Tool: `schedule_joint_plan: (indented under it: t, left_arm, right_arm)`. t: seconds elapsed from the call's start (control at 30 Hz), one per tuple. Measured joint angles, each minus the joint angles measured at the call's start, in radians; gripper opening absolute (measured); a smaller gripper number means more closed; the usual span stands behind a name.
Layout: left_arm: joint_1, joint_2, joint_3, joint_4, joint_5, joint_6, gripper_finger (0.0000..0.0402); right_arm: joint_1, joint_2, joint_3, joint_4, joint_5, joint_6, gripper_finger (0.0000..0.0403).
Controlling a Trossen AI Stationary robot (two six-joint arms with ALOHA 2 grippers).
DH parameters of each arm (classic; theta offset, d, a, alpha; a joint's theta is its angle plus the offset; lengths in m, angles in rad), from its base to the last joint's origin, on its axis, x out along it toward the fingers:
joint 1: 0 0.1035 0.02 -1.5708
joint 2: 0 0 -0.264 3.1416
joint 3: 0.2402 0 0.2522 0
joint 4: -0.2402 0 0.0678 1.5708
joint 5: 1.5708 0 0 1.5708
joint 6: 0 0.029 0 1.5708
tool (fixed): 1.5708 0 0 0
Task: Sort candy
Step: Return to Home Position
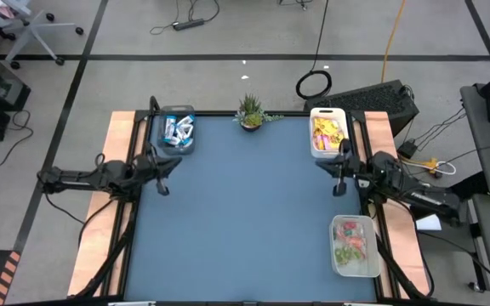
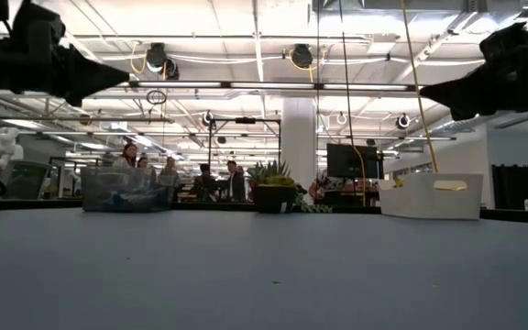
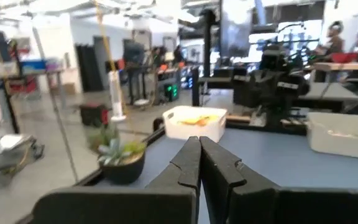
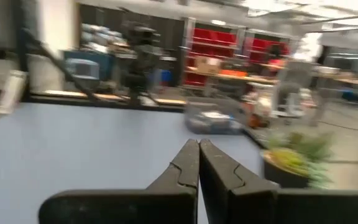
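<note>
Beside the blue worktop's (image 1: 245, 212) left and right edges, the left gripper (image 1: 163, 184) and right gripper (image 1: 340, 185) hang empty, fingers pressed together as their wrist views show, well apart from the candy (image 1: 345, 231). Only the high view shows it sorted: slim blue-and-white bars (image 1: 178, 129) in the dark transparent bin (image 1: 179, 150) at the far left corner, yellow square packets (image 1: 327, 129) in the white bin (image 1: 329, 110) at the far right corner, and small red, pink and green pieces (image 1: 352, 248) in the clear tub (image 1: 355, 273) by the near right corner.

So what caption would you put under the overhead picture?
Sorted candy in three bins on the blue table; left gripper and right gripper shut at its sides.
</note>
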Motion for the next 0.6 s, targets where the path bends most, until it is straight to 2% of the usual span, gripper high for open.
schedule_joint_plan:
  t: [0.37,0.4,0.5,0.6]
  left_arm:
    - [0.081,0.000,0.000,-0.072,-0.044,-0.082,0.0011]
    - [0.095,0.000,0.000,-0.074,-0.032,-0.090,0.0011]
    - [0.147,0.000,0.000,-0.085,0.094,-0.093,0.0011]
    - [0.222,0.000,-0.001,-0.091,0.148,-0.103,0.0011]
  right_arm:
    - [-0.059,-0.001,0.000,-0.030,0.194,-0.002,0.0000]
    - [-0.059,-0.001,0.000,-0.031,0.198,-0.002,0.0000]
    - [-0.059,-0.001,0.000,-0.039,0.224,0.011,0.0000]
    - [-0.059,-0.001,0.000,-0.038,0.223,0.012,0.0000]
